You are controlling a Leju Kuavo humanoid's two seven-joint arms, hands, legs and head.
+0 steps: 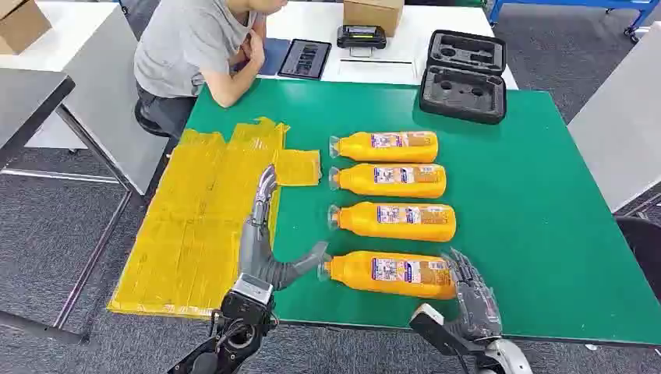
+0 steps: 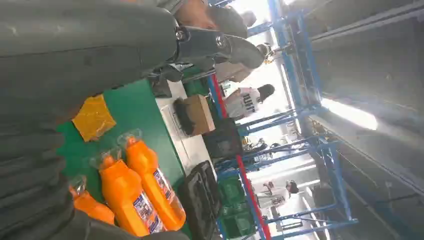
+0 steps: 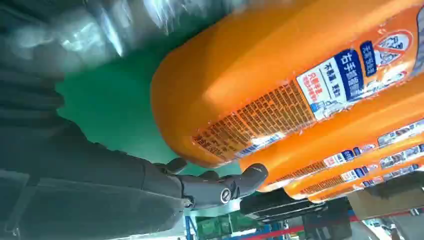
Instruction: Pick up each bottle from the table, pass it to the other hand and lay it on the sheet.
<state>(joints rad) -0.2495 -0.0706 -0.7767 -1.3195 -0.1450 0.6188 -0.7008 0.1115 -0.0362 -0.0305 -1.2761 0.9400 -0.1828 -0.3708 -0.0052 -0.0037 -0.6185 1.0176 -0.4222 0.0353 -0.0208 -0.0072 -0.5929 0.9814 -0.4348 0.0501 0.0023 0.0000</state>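
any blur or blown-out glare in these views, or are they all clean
Head view: sharp and evenly lit, bottle labels clear. Left wrist view: bright ceiling light and background washed out, the left hand a soft dark mass. Right wrist view: smeared blur along one edge, glare sheen on the nearest bottle.

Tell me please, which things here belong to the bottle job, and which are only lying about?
Job: four orange bottles lying in a row, yellow sheet, left hand, right hand.
Lying about: black foam case, tablet, cardboard box, black device.
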